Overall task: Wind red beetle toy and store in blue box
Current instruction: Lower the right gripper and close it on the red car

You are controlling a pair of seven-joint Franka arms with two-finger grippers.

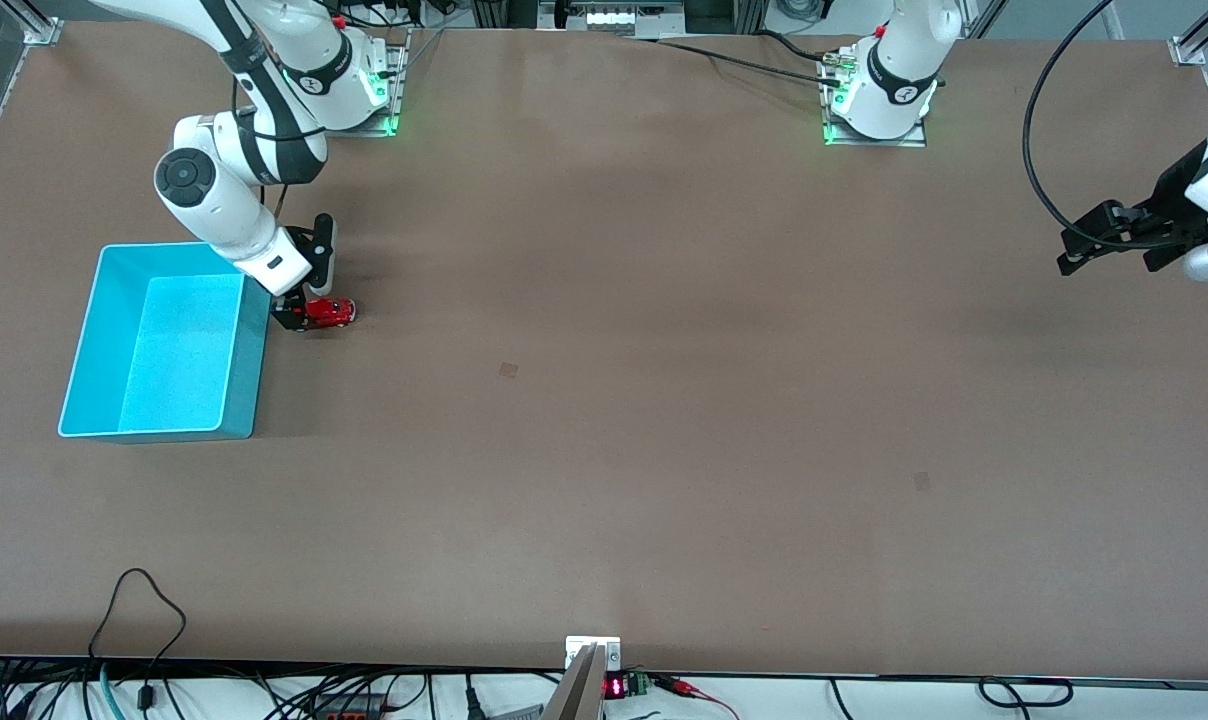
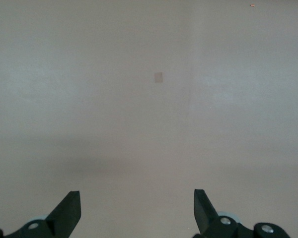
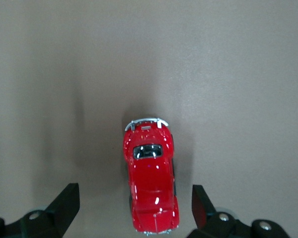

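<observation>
Front view, item list. Table (image 1: pixel 664 450): brown, flat surface. Blue box (image 1: pixel 104 330): open-topped turquoise bin standing on the table toward the right arm's end; its interior shows only bare floor, and one corner of its rim is covered by the right arm's forearm.

Red beetle toy (image 1: pixel 329 312): on the table just beside the blue box's wall, outside it, on the side facing the left arm's end. In the front view its box-ward end is masked by the right gripper (image 1: pixel 289 316), so contact cannot be judged there.

Right wrist view, same toy (image 3: pixel 151 186): seen from above, roof and dark window plain, silvery bumper at the end away from the camera; the near end is just inside the frame edge. Right gripper (image 3: pixel 134 208): fingers spread wide, one on each side of the toy with table showing between each finger and the body; nothing gripped. Only the fingertips (image 3: pixel 67 201) are visible.

Left gripper (image 1: pixel 1084 245): waiting, well apart from the blue box, over the table's edge at the left arm's end; part of its arm is cropped. Left wrist view: left gripper (image 2: pixel 137 208) fingers parted wide, empty, over bare table with one small pale square mark (image 2: pixel 158 77).
</observation>
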